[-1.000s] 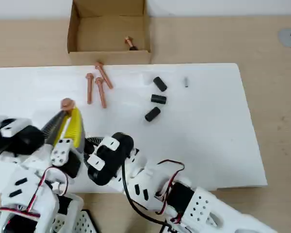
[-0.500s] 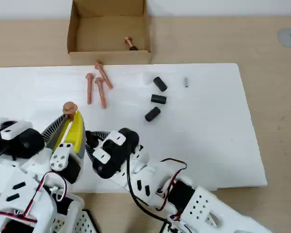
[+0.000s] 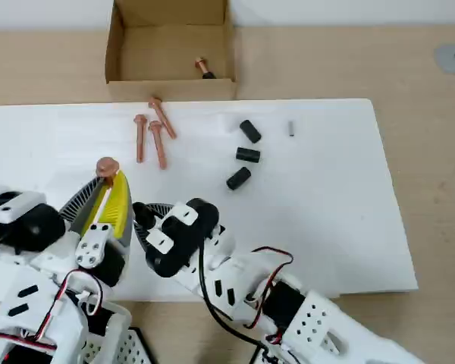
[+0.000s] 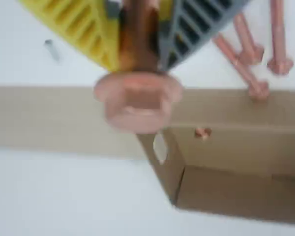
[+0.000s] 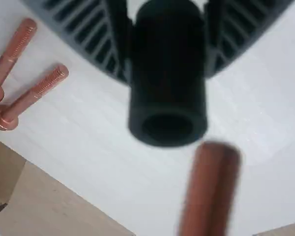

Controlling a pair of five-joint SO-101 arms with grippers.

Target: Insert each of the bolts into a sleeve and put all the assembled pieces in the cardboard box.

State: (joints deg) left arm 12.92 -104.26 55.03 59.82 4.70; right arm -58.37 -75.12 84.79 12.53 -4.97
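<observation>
"High view, from the left: what do the left fingers (image 3: 115, 203) carry?"

"They pinch a copper bolt (image 3: 106, 165) by the shank just under its head, above the white sheet (image 3: 326, 227). Just beside them, the right fingers (image 5: 73, 29) clamp a black sleeve (image 5: 168, 83) across its middle. Its bore is open and the bolt's tip is close to its mouth."

"How will they handle?"

"Both look light and stiff. I'd judge the smooth shank could swivel in the pinch, so grip near the head. Further right lie three loose bolts (image 3: 158, 142), then three spare sleeves (image 3: 247, 155). One assembled piece (image 3: 203, 67) sits in the cardboard box (image 3: 171, 89)."
</observation>
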